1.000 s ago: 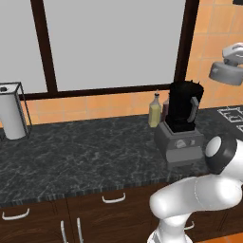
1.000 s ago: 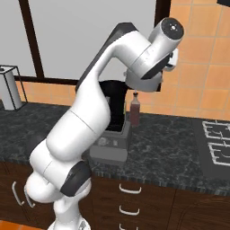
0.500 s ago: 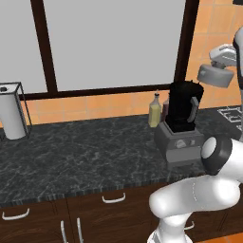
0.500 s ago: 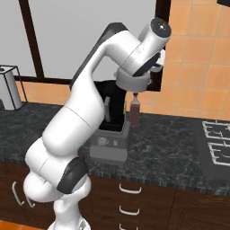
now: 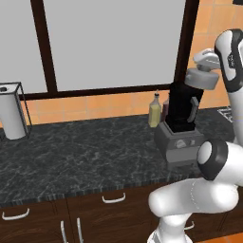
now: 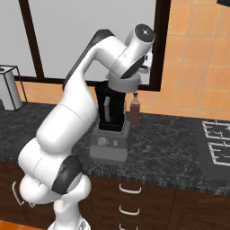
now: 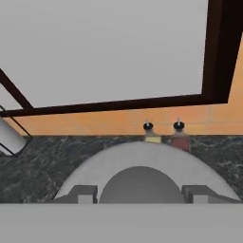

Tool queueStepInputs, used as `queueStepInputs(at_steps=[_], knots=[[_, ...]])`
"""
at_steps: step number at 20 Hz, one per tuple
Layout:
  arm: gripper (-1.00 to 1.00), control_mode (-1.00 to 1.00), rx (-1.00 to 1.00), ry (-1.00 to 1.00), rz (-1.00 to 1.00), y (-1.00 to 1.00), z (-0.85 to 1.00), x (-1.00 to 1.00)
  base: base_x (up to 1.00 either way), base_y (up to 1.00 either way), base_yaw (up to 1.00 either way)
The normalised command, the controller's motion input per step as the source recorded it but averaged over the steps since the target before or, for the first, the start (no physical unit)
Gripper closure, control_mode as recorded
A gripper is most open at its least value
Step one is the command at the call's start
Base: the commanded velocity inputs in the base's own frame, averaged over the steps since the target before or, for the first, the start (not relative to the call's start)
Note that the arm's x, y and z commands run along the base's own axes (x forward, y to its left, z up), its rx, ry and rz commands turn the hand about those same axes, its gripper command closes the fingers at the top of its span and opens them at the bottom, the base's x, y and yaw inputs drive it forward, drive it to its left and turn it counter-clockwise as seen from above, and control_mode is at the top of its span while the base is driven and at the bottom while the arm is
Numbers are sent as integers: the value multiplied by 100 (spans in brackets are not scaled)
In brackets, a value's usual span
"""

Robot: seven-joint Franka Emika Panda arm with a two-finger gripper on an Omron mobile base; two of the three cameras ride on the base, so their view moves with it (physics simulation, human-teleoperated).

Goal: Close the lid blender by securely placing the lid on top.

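Observation:
The blender [image 5: 182, 124] stands on the dark counter, a black jar with a side handle on a boxy grey base [image 6: 109, 143]. The light-grey lid [image 5: 201, 79] hangs just above the jar's open top, a little to its right in the left base view. My gripper [image 5: 205, 67] is shut on the lid's raised knob from above. From the right base view, the lid [image 6: 123, 83] sits under my wrist, over the top of the jar [image 6: 109, 106]. The hand view looks down over the lid's dome [image 7: 142, 159], with my gripper [image 7: 140, 193] closed around the knob.
A yellowish bottle [image 5: 154, 110] and a red bottle [image 6: 134, 109] stand close behind the blender by the window wall. A paper towel holder [image 5: 11, 112] is at the far left. Stove burners [image 6: 217, 143] lie to the right.
My arm has carried the lid leftward and down from the right, bringing it close over the blender jar. The blender and bottles have not moved.

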Motion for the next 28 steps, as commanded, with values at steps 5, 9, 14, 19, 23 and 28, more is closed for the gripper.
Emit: queueStepInputs(at_steps=[5, 9, 14, 19, 23, 28], knots=[[100, -100, 0, -3, 0, 23, 4, 11, 0, 0, 0], [100, -100, -4, -14, 0, 33, 9, 0, 0, 0, 0], [100, -100, -6, -14, 0, 30, 29, -3, 0, 0, 0], [100, -100, -4, -1, 0, 15, 28, -4, 0, 0, 0], [100, -100, -3, 0, 0, 3, 30, -16, 0, 0, 0], [100, -100, -3, 2, 0, 4, 32, -17, 0, 0, 0]])
